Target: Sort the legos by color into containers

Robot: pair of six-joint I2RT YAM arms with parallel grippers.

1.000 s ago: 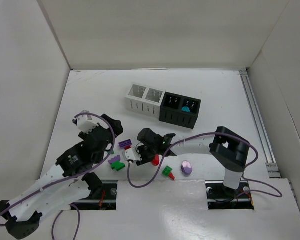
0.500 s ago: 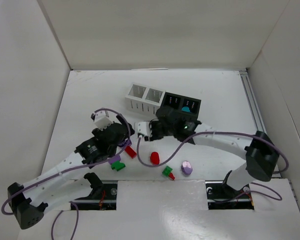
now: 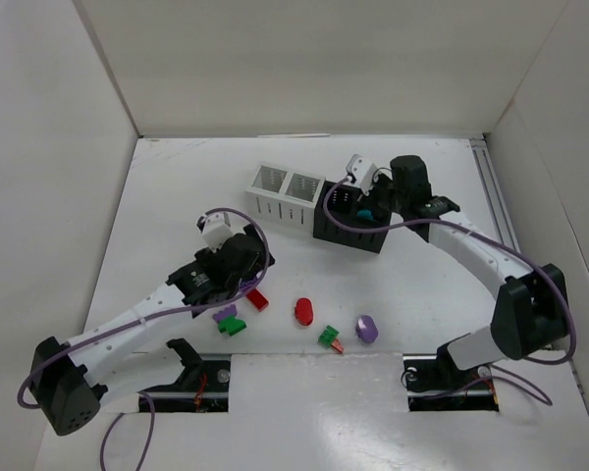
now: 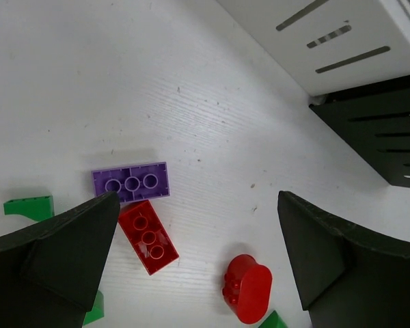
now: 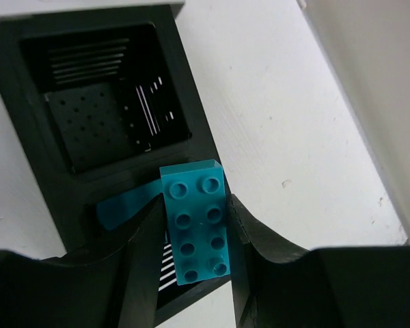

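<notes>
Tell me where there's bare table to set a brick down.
Bare table lies left of and behind the white cups, up to the back wall. Crowded: the near strip, where red brick, red oval and purple oval lie.

- White table (image 3: 177, 186), faint scuffs and specks visible in the left wrist view.
- Plain white back wall (image 3: 304, 59), left wall (image 3: 39, 196) and right wall (image 3: 569, 147) box it in.
- Metal rail (image 3: 501, 226) along the table's right edge.
- White front panel (image 3: 314, 412) with two dark cutouts.
- Even light, soft shadows.
</notes>
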